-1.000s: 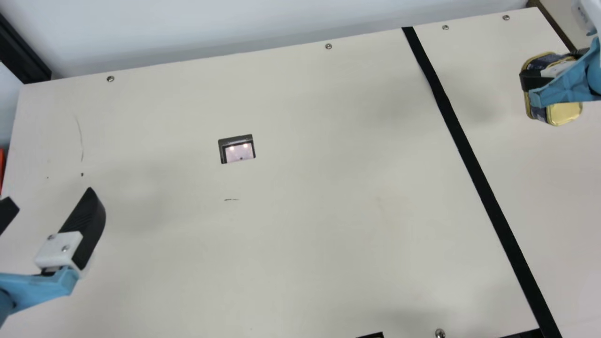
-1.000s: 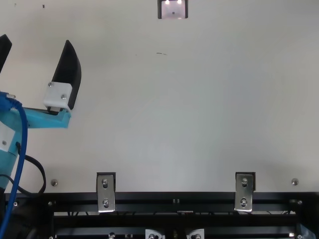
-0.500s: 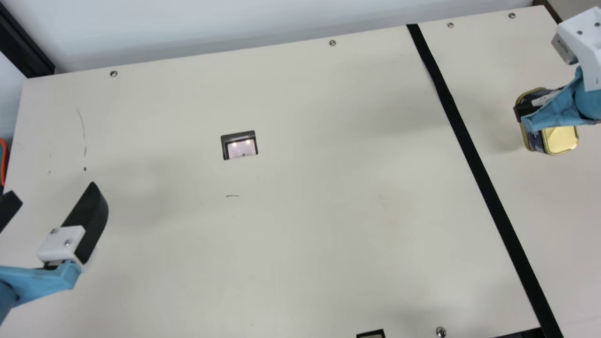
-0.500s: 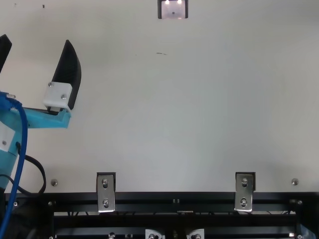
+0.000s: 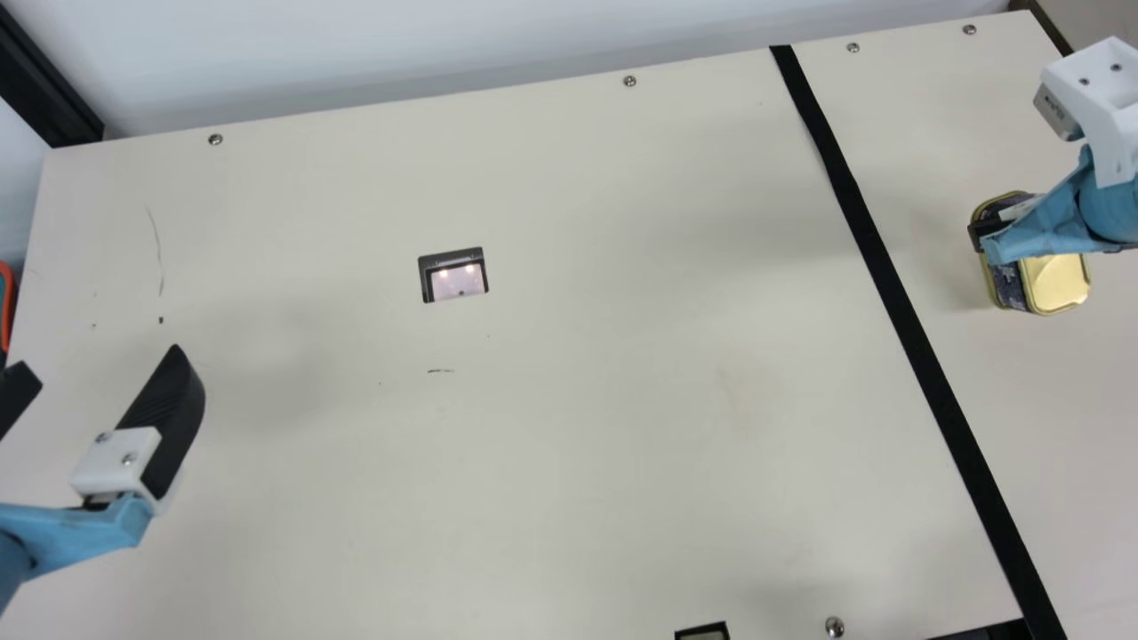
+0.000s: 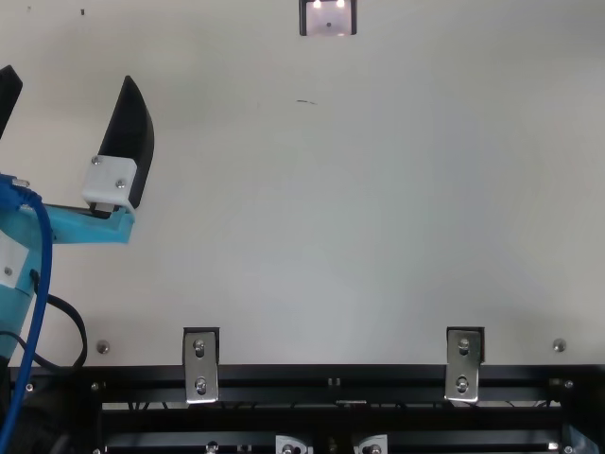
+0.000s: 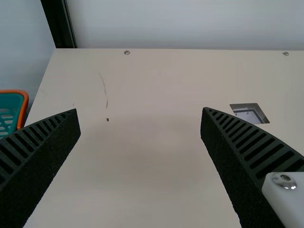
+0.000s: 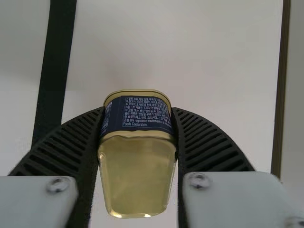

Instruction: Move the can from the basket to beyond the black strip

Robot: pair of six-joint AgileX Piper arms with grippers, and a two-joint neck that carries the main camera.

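In the main view my right gripper (image 5: 1003, 233) is at the far right, shut on the can (image 5: 1055, 283), on the right side of the black strip (image 5: 898, 307). The right wrist view has the dark blue and gold can (image 8: 137, 173) clamped between both ribbed fingers of my right gripper (image 8: 137, 128), with the black strip (image 8: 53, 71) off to one side. Whether the can touches the table I cannot tell. My left gripper (image 5: 105, 380) stands open and empty over the table's left part in the main view; its fingers are wide apart in the left wrist view (image 7: 141, 114).
A teal basket with an orange rim (image 7: 23, 107) is partly in the left wrist view, beside the table (image 7: 142, 156). A square recess (image 5: 453, 276) is set into the table. Metal brackets (image 6: 200, 367) sit along its near edge in the top view.
My right gripper has come nearer the table's front with the can in it, staying right of the black strip. The left arm has kept still. The main view's camera shifted slightly.
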